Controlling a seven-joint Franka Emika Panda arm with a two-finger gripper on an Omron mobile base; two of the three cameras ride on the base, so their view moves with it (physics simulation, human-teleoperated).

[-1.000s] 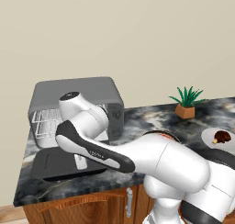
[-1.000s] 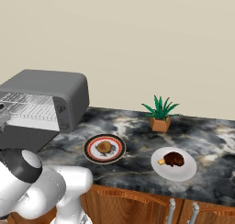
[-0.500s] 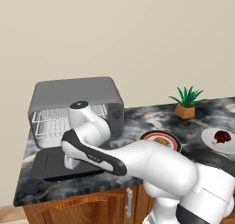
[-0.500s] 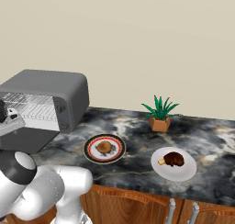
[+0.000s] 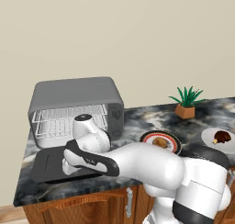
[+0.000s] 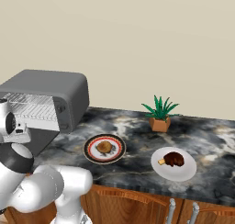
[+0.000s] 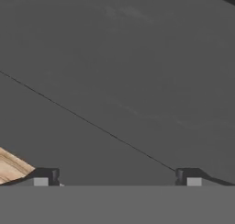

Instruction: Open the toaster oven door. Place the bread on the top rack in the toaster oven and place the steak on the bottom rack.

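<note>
Toaster oven (image 5: 75, 94) matt grey metal; racks (image 5: 59, 122) silver wire; counter (image 6: 206, 136) glossy dark marble; cabinets (image 6: 137, 204) wood.

Toaster oven (image 6: 50, 92) at left end of marbled worktop (image 6: 215, 145), front open, wire racks (image 6: 32, 109) visible inside. Bread (image 6: 105, 147) on dark-rimmed plate (image 6: 89, 149) near oven's right. Steak (image 6: 173, 159) on white plate (image 6: 183, 171) further right. Potted plant (image 6: 160, 114) behind, near wall. White arm (image 6: 27, 182) at lower left.
</note>
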